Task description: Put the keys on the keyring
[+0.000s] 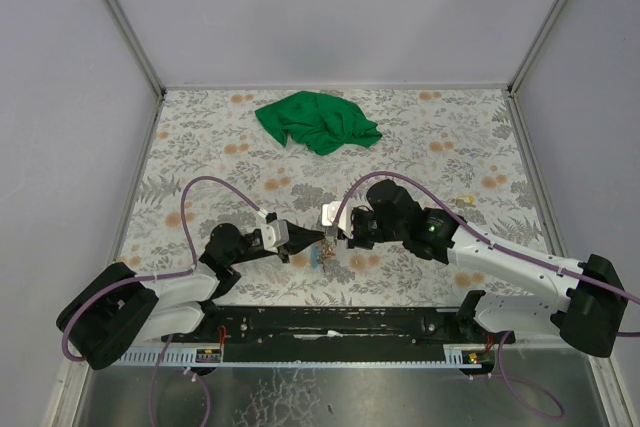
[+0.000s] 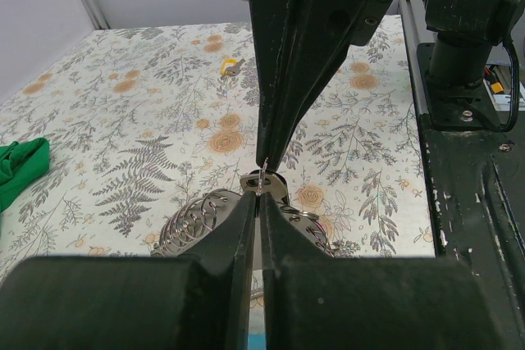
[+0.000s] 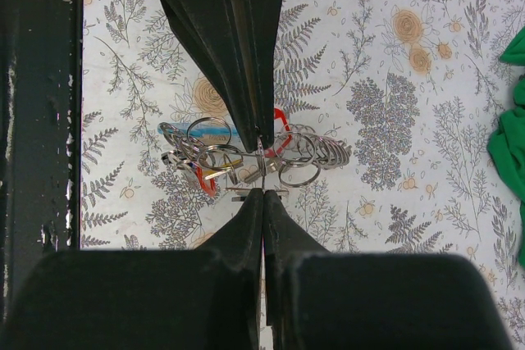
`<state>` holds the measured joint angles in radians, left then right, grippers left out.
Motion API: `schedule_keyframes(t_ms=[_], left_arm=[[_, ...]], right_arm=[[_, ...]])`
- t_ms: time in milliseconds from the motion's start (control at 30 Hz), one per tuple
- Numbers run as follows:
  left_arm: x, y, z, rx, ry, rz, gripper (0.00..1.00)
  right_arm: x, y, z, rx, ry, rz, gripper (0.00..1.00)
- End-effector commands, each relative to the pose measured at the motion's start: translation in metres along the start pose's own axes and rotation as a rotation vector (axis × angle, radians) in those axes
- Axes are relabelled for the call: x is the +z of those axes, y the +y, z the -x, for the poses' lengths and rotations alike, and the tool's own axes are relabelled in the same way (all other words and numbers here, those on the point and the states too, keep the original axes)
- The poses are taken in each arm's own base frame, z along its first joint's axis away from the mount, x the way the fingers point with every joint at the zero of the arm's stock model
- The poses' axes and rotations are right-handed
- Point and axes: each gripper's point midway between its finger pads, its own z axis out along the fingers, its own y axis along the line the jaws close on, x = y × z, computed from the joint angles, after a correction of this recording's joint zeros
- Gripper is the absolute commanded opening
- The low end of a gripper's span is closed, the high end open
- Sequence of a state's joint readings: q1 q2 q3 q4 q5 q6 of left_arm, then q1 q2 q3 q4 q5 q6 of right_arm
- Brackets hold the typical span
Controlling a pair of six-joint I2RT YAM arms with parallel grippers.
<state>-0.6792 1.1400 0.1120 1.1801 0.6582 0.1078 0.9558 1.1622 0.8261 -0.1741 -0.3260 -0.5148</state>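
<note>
**Two pinched tips, one thin wire: threading at close quarters**

The left gripper (image 2: 258,202) and the right gripper (image 3: 262,196) meet nose to nose. Each has its jaws squeezed fully together, and one thin sliver of metal runs from one pair of tips to the other. I take that sliver to be a strand of the keyring (image 3: 299,174), seen edge-on, though it is too fine to be sure. The rest of the keyring hangs bundled with the keys (image 3: 205,178) directly under the tips, at 6 o'clock, well above the table (image 1: 200,147). The left arm reaches it from 9 o'clock and the right from 3 o'clock.

To do this step well, one gripper should hold its end rigid while the other does all the moving. If both pull, the wire will likely bend or slip free. The moves should be small and follow the curve of the loop. The wire also needs to stay clear of the tangle below so no stray ring snags.

The count:
- Grippers: two.
- Metal loops in the bundle: at least four, overlapping too much for a firm number.
- Tags: one light-blue tag (image 3: 227,131). Red shows in two places — the clearer is the red tag (image 3: 282,118) — and I cannot tell whether that is one piece or two.
- Other things: one green cloth (image 1: 318,122) at 12 o'clock and one small yellow item (image 1: 465,200) at 3 o'clock.
</note>
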Motion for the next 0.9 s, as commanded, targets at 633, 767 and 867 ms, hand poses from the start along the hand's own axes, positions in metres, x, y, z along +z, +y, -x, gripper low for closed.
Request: schedule_keyframes(t_ms=[633,767,867], left_arm=[[0.009,0.003,0.021,0.031,-0.057,-0.028,0.0],[0.011,0.011,0.019,0.005,-0.037,0.008,0.0],[0.013,0.014,0.018,-0.013,-0.024,0.021,0.0]], right_arm=[[-0.004,-0.003,0.042,-0.03,-0.157,0.0,0.0],[-0.006,-0.005,0.037,-0.042,-0.133,-0.013,0.0],[-0.008,-0.006,0.034,-0.05,-0.122,-0.027,0.0]])
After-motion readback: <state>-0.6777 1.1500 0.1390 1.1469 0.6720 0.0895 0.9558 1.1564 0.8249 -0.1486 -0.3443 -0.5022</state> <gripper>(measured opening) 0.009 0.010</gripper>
